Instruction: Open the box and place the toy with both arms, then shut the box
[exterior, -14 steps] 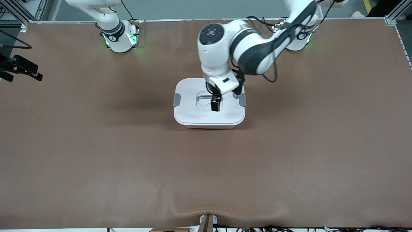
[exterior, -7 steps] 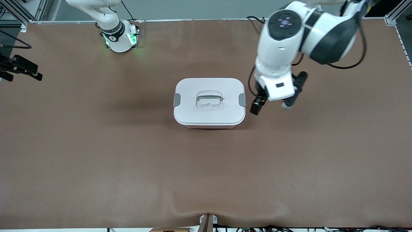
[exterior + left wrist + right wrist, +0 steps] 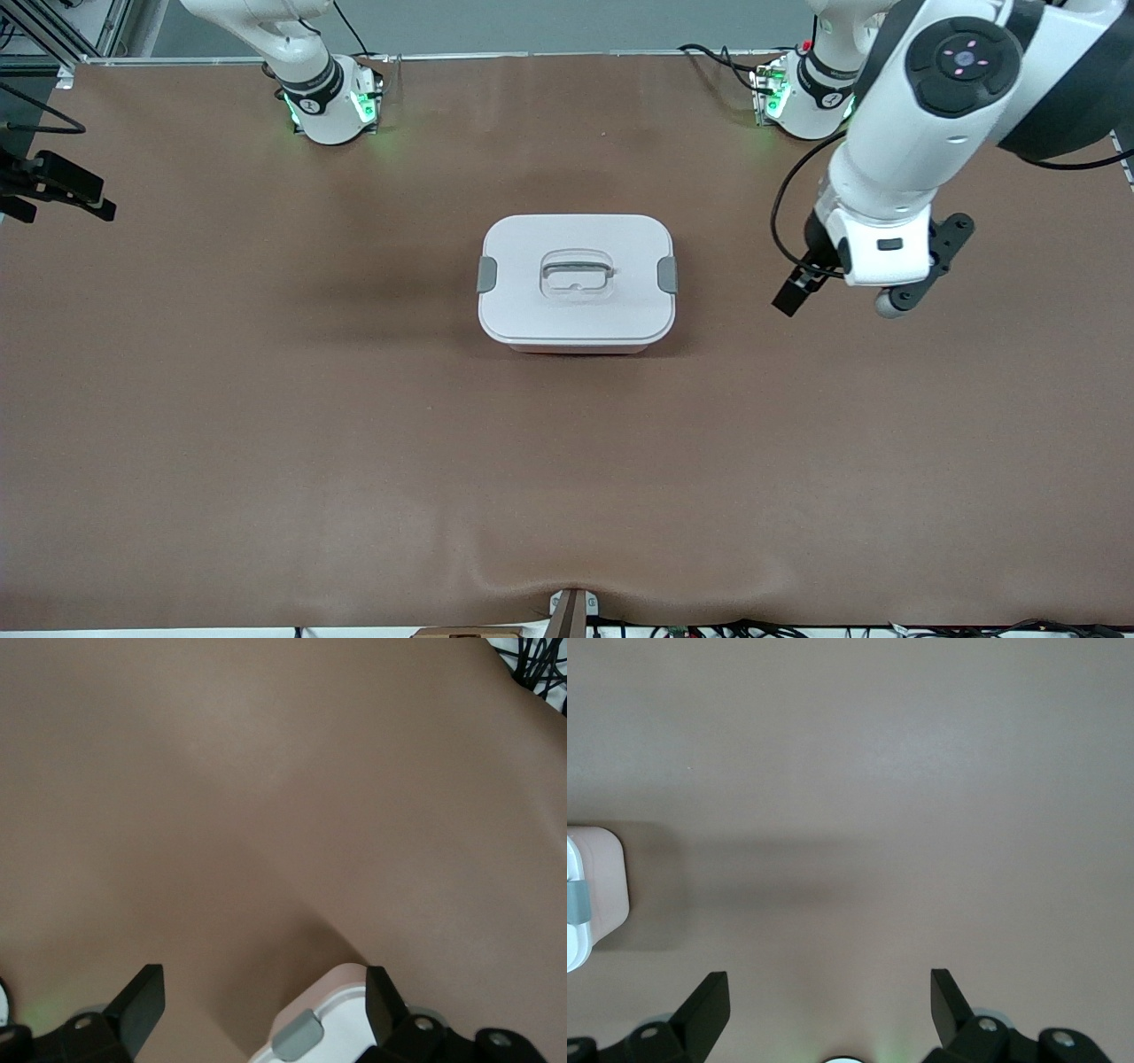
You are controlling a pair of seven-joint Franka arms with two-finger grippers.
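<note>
Front view: lidded box (image 3: 576,282), table-centre.

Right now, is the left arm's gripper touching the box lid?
No, the left gripper hangs over bare table toward the left arm's end, clear of the box, whose white lid sits on.

You will find no text, label, brand, number or sign that can be read in any view. The box (image 3: 576,283) lid is plain white with unmarked grey clips. The band on the right arm's base (image 3: 312,93) carries small dark markings, as does the left arm's base (image 3: 819,89), but they are too small to make out.
</note>
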